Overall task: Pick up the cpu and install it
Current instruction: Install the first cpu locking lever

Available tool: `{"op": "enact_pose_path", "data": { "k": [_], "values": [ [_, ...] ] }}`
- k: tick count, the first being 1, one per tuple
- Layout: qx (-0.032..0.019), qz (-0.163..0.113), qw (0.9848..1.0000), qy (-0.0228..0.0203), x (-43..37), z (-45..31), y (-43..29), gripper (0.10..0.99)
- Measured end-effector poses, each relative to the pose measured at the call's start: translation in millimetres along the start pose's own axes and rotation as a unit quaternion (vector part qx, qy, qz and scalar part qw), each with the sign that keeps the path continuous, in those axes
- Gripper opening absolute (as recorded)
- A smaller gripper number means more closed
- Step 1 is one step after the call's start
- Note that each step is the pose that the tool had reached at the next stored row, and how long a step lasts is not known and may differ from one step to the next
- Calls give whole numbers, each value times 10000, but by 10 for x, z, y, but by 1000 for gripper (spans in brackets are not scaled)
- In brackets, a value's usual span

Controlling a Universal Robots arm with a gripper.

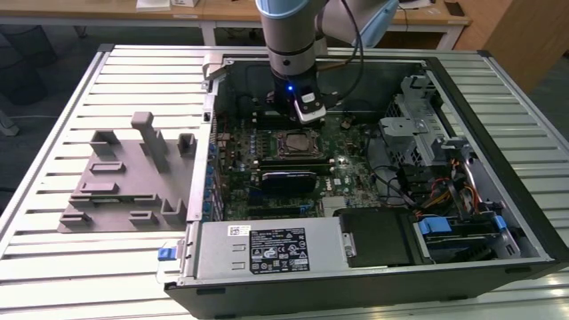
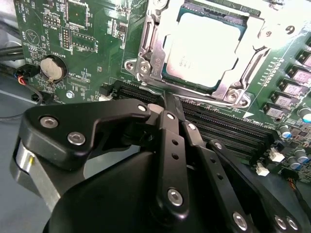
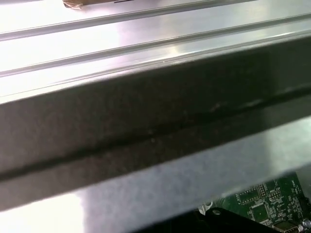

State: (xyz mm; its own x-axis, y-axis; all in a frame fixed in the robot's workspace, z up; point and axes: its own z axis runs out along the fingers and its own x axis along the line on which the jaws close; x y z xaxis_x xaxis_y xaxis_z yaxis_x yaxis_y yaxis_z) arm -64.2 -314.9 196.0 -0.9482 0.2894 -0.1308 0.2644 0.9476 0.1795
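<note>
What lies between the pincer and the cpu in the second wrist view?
Black memory slots and the socket's metal frame separate the pincer from the cpu.

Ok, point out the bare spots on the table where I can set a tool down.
Bare slats lie between the grey fixture and the table's edge at the exterior view's left, and in front of the fixture. The computer case is crowded, with the gripper above the cpu.

A slatted metal table (image 1: pixel 53 160) carries an open computer case (image 1: pixel 498 167) and a grey fixture block (image 1: pixel 124 183).
</note>
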Motion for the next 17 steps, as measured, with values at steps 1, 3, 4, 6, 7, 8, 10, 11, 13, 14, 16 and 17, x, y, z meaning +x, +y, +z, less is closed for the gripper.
{"op": "enact_pose_path", "data": {
  "k": [1, 3, 4, 6, 7, 8, 10, 11, 13, 14, 16, 17],
  "values": [
    [0, -1, 10000, 0, -1, 0, -4, 106],
    [0, -2, 10000, 0, -4, 6, -15, 106],
    [0, -3, 10000, 0, -5, 8, -22, 106],
    [0, -4, 10000, 1, -8, 10, -35, 106],
    [0, -5, 10000, 1, -10, 10, -41, 106],
    [1, -6, 10000, 1, -11, 12, -46, 106],
    [-1, -8, 10000, 1, -10, 19, -48, 106],
    [-1, -12, 10000, 2, -10, 20, -49, 106],
    [-1, -23, 10000, 5, -12, 21, -49, 106],
    [-5, -28, 10000, 5, -16, 23, -47, 106],
    [-12, -40, 10000, 9, -27, 25, -45, 106],
    [-14, -45, 10000, 11, -33, 26, -43, 106]
  ]
}}
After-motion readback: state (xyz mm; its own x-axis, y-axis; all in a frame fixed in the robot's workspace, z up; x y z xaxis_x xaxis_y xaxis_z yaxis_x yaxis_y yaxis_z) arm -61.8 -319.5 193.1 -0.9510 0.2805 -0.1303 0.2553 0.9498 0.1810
